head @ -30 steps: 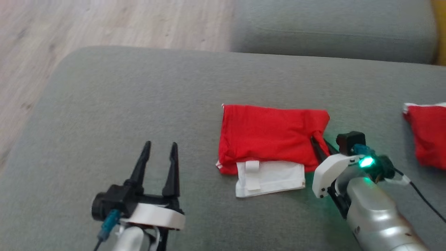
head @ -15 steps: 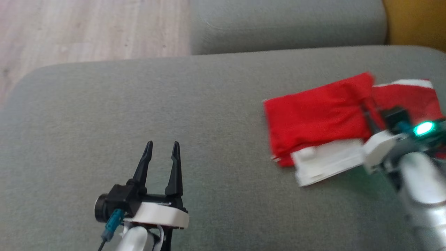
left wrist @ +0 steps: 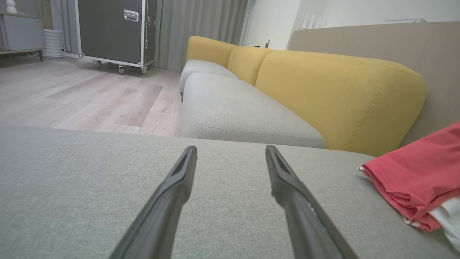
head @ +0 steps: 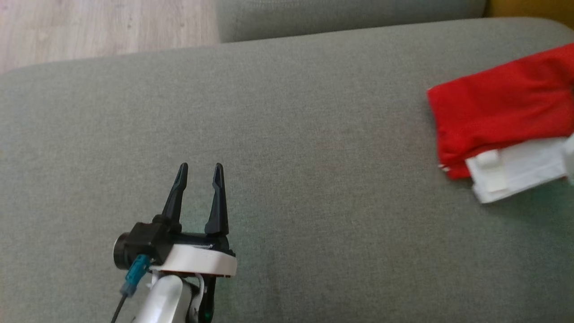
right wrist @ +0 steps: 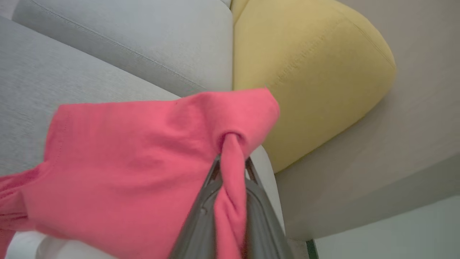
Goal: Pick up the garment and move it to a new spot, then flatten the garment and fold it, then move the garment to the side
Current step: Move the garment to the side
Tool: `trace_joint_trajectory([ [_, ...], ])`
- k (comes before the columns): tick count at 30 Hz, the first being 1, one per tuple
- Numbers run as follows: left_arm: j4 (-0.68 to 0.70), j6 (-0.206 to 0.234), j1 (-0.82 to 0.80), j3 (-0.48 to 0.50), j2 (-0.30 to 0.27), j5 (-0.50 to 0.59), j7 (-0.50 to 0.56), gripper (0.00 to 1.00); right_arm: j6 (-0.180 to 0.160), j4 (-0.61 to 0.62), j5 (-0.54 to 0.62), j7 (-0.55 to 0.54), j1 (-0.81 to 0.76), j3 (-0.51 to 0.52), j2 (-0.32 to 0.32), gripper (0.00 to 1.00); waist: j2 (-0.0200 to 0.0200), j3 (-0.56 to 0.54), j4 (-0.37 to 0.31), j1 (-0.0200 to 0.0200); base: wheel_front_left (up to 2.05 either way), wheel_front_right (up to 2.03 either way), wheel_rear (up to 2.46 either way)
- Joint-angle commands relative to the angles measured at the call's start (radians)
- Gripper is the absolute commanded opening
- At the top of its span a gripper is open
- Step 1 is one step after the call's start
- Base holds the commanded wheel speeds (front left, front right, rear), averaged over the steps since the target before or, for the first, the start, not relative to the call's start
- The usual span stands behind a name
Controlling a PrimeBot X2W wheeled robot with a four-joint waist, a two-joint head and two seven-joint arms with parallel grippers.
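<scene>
Garment [head: 497, 114], red and white, lies folded on the grey cushion [head: 287, 112], far right in your head view. Your right gripper [right wrist: 231, 162] pinches a twisted red fold. Left gripper [head: 199, 169] stands wide, well apart from it.

We note a broad grey sofa cushion [head: 314, 134]; a folded red-and-white garment [head: 497, 112] lies on it, far right.
</scene>
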State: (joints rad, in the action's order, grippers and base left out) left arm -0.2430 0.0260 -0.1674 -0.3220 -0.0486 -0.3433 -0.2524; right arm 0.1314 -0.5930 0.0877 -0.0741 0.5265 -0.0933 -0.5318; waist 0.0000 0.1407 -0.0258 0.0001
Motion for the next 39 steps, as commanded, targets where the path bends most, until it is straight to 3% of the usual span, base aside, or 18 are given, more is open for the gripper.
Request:
trace_joint_trajectory([
  [1, 0.032, -0.004, -0.043, 0.035, -0.002, 0.006, -0.009, 1.0, -0.001, 0.023, -0.003, -0.005, 0.01, 0.018, -0.048, 0.0, 0.0, 0.018, 0.002, -0.0001, 0.0, 0.0, 0.0],
  [11, 0.024, -0.017, -0.067, 0.048, -0.002, 0.018, -0.009, 1.0, -0.001, -0.041, 0.06, -0.024, 0.005, 0.171, -0.055, 0.0, 0.0, 0.083, 0.03, -0.0001, 0.0, 0.0, 0.0],
  [12, 0.024, -0.018, -0.066, 0.051, -0.002, 0.019, -0.009, 1.0, -0.001, -0.043, 0.069, -0.021, 0.004, 0.185, -0.05, 0.33, 0.0, 0.084, 0.03, -0.0001, 0.0, 0.0, 0.0],
  [13, 0.024, -0.019, -0.065, 0.054, -0.002, 0.02, -0.009, 1.0, -0.001, -0.044, 0.076, -0.017, 0.004, 0.203, -0.043, 1.0, 0.0, 0.084, 0.031, -0.0001, 0.0, 0.0, 0.0],
  [27, 0.005, -0.019, -0.021, 0.075, -0.002, 0.037, -0.009, 1.0, -0.001, 0.071, 0.145, 0.02, -0.017, 0.236, 0.12, 1.0, 0.0, -0.046, 0.024, -0.0001, 0.0, 0.0, 0.0],
  [39, 0.046, -0.002, 0.059, 0.179, -0.002, 0.058, -0.009, 1.0, -0.001, 0.304, -0.042, 0.074, -0.077, 0.167, 0.404, 1.0, 0.0, -0.178, 0.056, -0.0001, 0.0, 0.0, 0.0],
])
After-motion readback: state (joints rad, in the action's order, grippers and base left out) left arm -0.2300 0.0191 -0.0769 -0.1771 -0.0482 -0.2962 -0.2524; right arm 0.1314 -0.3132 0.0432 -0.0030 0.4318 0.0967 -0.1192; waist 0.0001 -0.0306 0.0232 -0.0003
